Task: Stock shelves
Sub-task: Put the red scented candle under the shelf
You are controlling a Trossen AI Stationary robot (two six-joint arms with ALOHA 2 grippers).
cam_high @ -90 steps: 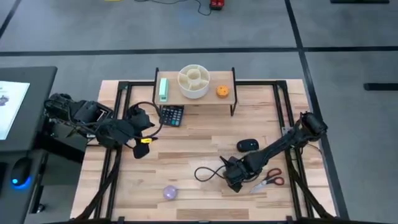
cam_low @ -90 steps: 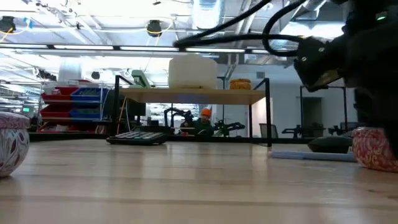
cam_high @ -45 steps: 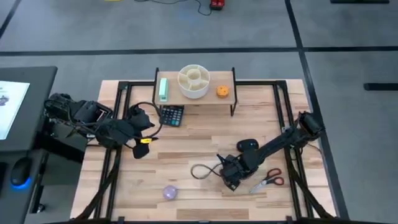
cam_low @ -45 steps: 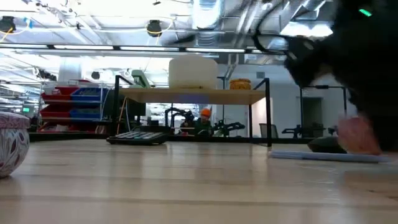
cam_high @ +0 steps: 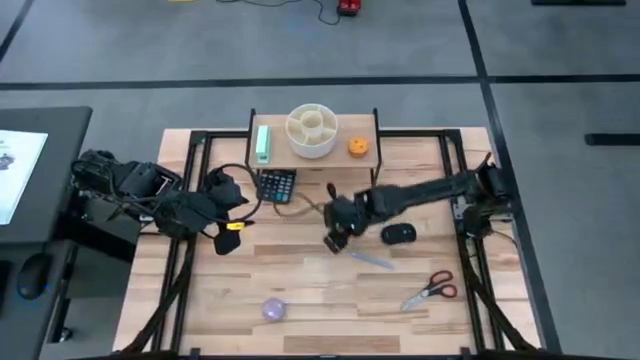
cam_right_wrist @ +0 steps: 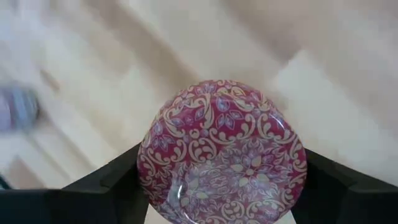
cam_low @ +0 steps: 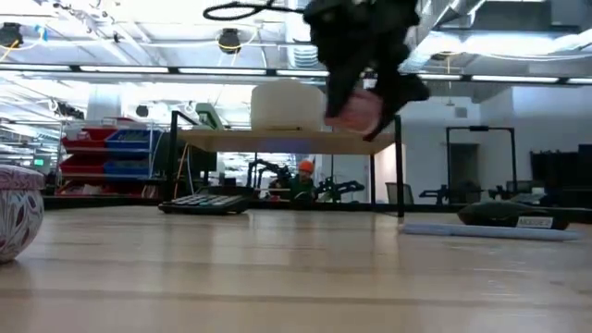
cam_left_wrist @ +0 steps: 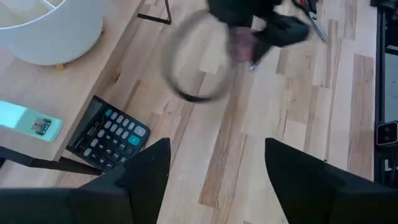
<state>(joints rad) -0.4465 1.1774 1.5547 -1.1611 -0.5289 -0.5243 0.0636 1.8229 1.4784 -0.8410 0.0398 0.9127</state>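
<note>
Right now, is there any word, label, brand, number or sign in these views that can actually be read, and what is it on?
None can be read.
Calculator: key markings too small to read.
Mouse: a pale label strip, blurred.
Paper on the side desk: a printed picture, text unreadable.
Red patterned ball in the right gripper: ornament only, no writing.

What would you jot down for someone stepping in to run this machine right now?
Right hand: shut on a red patterned ball, raised above mid-table, short of the shelf.
Left hand: open, empty, waiting at the table's left side.
On the shelf: mint box, white divided bowl, orange item.
Left on the table: calculator, mouse, scissors, purple ball.
Next, probably: place the red ball on the shelf.
</note>
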